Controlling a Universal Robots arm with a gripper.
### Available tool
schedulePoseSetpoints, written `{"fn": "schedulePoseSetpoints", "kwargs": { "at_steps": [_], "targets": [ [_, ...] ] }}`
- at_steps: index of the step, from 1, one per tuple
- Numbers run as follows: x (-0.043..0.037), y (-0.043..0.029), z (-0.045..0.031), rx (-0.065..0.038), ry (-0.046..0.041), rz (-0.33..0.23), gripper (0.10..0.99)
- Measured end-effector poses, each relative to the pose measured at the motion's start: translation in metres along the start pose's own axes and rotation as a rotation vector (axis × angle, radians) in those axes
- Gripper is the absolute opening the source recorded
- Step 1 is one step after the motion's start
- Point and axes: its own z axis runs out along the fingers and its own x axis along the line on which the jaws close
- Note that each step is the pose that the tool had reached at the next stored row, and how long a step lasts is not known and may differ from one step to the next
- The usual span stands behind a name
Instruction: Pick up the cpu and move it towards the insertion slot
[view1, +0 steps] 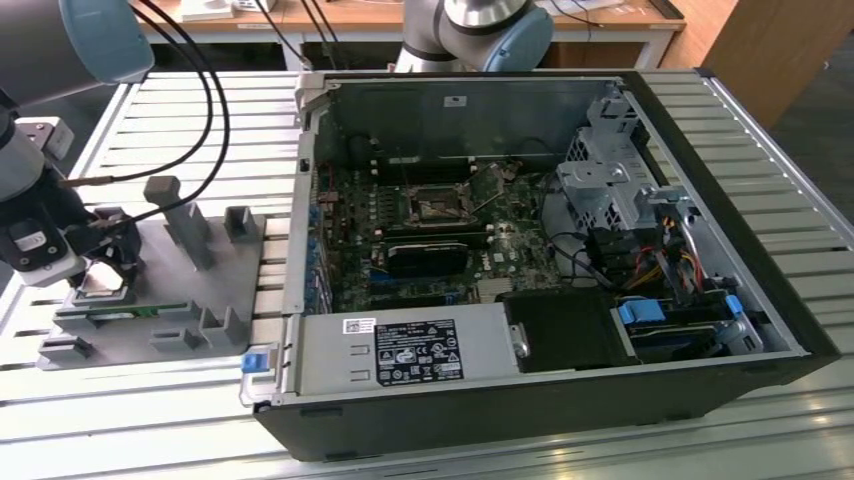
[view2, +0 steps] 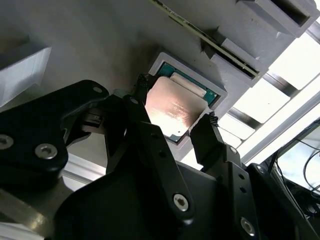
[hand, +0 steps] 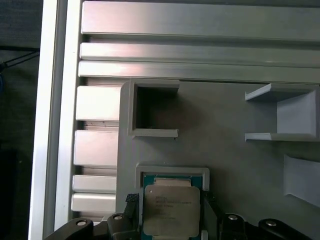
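Gripper: at the exterior view's far left, your gripper (view1: 104, 281) hangs low over the grey fixture (view1: 200, 290), well apart from the open computer case (view1: 534, 400).
Grip state: in the second wrist view the two fingertips (view2: 143, 83) stand open on either side of the cpu (view2: 174, 107), with gaps between them and its edges. I judge it not yet gripped.
Cpu location: it sits in its square pocket (hand: 172, 171) in the fixture, silver top up. It has not yet cleared the pocket.
Slip risk: the hold will be on thin edges only. A tilt, or a corner catching the pocket wall, could twist the chip out of the fingers.
Memory stick: the green memory stick (view1: 127, 312) lies just beside the pocket. A low sideways sweep could knock it.
Fixture posts: the tall post (view1: 171, 205) stands between the gripper and the case. A low path would strike it.
Cables: the black cables (view1: 200, 120) loop down beside the arm and could snag on that post.
Case wall: the case's near wall (view1: 304, 200) rises between the fixture and the board. Carrying the chip across too low risks a collision there.
Insertion slot: the insertion slot (view1: 437, 205) sits mid-board inside the case, with components close around it. An approach off square could drag the chip across its frame.
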Motion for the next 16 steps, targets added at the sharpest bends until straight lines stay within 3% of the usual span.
{"fn": "schedulePoseSetpoints", "kwargs": {
  "at_steps": [5,6,13,16],
  "targets": [
    [0.0,-0.0001,0.0005,-0.005,0.0002,0.0,0.608],
    [0.0,-0.0001,0.0006,-0.006,0.0001,0.0,0.541],
    [0.0,-0.0001,0.0004,-0.009,-0.0003,0.0,0.541],
    [0.0,0.0002,-0.0031,-0.009,0.0,0.0,0.541]
  ]
}}
